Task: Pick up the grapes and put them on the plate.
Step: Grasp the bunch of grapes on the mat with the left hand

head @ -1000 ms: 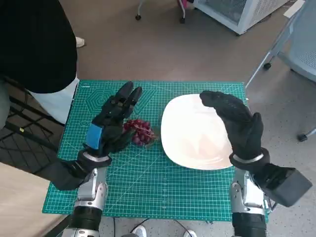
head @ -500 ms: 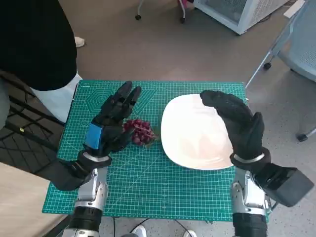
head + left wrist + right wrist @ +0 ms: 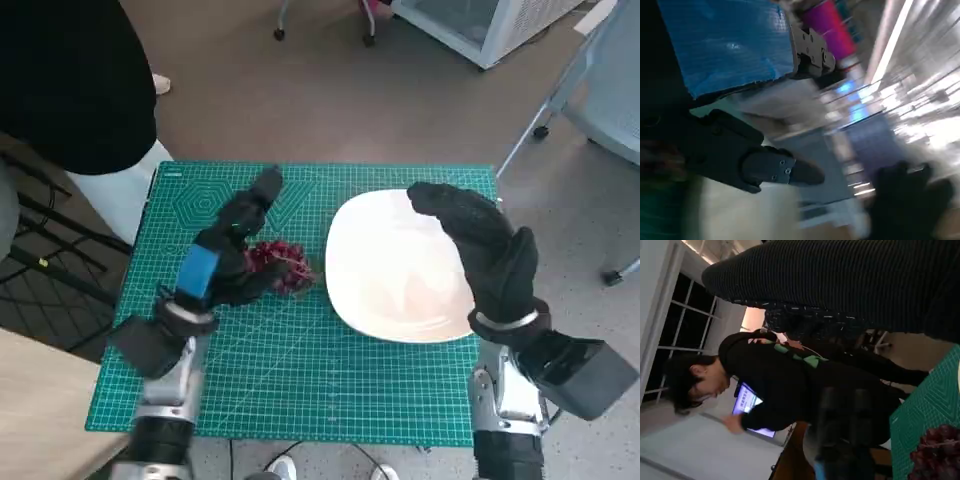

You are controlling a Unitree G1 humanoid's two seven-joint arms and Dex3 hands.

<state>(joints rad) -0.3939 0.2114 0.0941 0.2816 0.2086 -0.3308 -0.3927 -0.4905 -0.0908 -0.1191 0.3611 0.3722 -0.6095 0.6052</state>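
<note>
A bunch of dark red grapes [image 3: 284,264] lies on the green cutting mat [image 3: 300,370], just left of the white plate [image 3: 385,280]. My left hand [image 3: 225,255] hovers on its side well above the bunch's left flank, fingers stretched toward the far edge, thumb above the fruit; it does not touch the grapes. The left wrist view is blurred and shows its black fingers [image 3: 755,167] spread. My right hand [image 3: 485,250] hovers open over the plate's right rim, holding nothing. The right wrist view catches the grapes [image 3: 940,452] at the mat's [image 3: 930,405] edge.
A person in black stands at the mat's far left corner [image 3: 70,90] and also shows in the right wrist view [image 3: 790,385]. Chair legs with castors [image 3: 540,130] stand on the floor to the right. A white cabinet [image 3: 480,25] sits beyond the table.
My left hand has rolled onto its side and sunk slightly, still well above the grapes, and its forearm has swung leftward. The grapes have not moved. The right hand has stayed put.
</note>
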